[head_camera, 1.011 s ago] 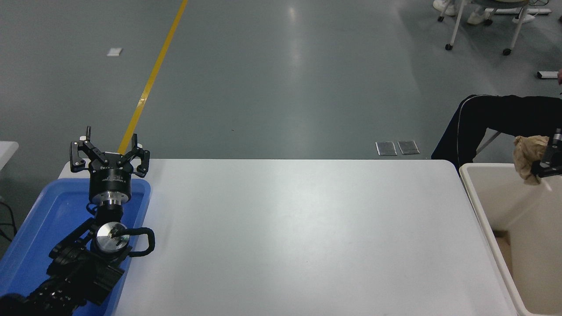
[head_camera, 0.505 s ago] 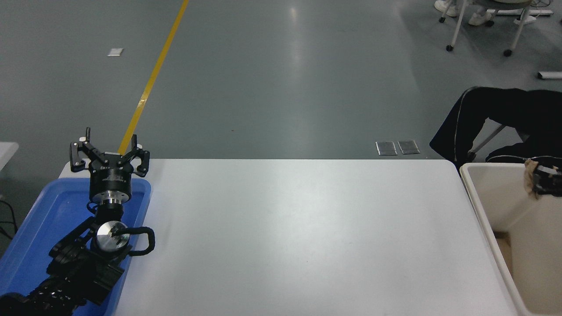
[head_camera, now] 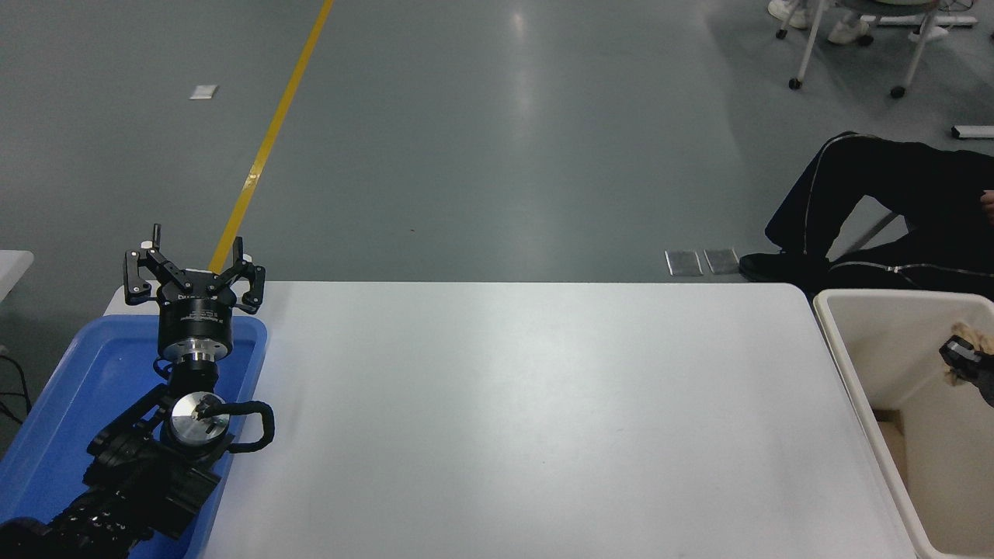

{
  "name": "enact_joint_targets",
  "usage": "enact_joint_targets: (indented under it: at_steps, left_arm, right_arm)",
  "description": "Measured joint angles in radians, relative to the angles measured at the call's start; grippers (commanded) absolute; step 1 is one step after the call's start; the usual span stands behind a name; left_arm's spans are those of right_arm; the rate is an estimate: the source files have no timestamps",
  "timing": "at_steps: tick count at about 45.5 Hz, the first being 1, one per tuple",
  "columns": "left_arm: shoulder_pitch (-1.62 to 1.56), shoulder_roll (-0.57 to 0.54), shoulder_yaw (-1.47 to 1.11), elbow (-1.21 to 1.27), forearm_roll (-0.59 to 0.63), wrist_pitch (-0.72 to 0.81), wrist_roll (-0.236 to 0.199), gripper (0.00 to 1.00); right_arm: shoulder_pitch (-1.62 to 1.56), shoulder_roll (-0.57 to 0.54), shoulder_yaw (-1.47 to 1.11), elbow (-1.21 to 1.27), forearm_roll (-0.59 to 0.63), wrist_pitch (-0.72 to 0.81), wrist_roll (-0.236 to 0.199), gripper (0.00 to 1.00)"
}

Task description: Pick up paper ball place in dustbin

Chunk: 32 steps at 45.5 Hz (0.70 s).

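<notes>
One view only, set high on the robot's side of the white table (head_camera: 528,419), facing forward and down across it to the grey floor (head_camera: 497,140) beyond. Wide framing, not close: the left arm (head_camera: 147,466) enters at the lower left over a blue tray (head_camera: 46,435). The cream bin (head_camera: 854,373) is cut off by the right edge.

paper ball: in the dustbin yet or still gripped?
Cannot tell if gripped. The paper ball sits against the right gripper at the frame edge, over the dustbin opening, above the rim. The grip itself is cut off.
</notes>
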Motion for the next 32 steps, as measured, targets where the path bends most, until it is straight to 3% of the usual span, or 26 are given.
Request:
enact_joint_targets:
  at_steps: [20,32]
  left_arm:
    - [0.0,0.0,0.0,0.0,0.0,0.0,-0.001,0.99]
    - [0.0,0.0,0.0,0.0,0.0,0.0,0.0,0.99]
  right_arm:
    - [-0.064,0.035,0.039,-0.043,0.008,-0.052,-0.035,1.0]
    - [0.041,-0.003,0.033,0.106,0.01,-0.055,-0.038,1.0]
